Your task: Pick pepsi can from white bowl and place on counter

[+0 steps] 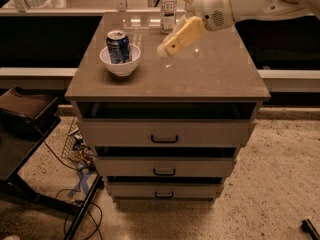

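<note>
The pepsi can (118,47), blue with a silver top, stands upright in the white bowl (120,64) on the left part of the counter (200,74). My gripper (170,45) hangs above the counter's middle, to the right of the bowl and apart from it. Its cream finger (182,36) points down and left toward the bowl. The arm reaches in from the upper right.
A clear plastic bottle (168,5) with a white label stands at the counter's back edge, just behind my gripper. The cabinet has drawers (165,133) with black handles. A dark stand (25,119) and cables lie on the floor at the left.
</note>
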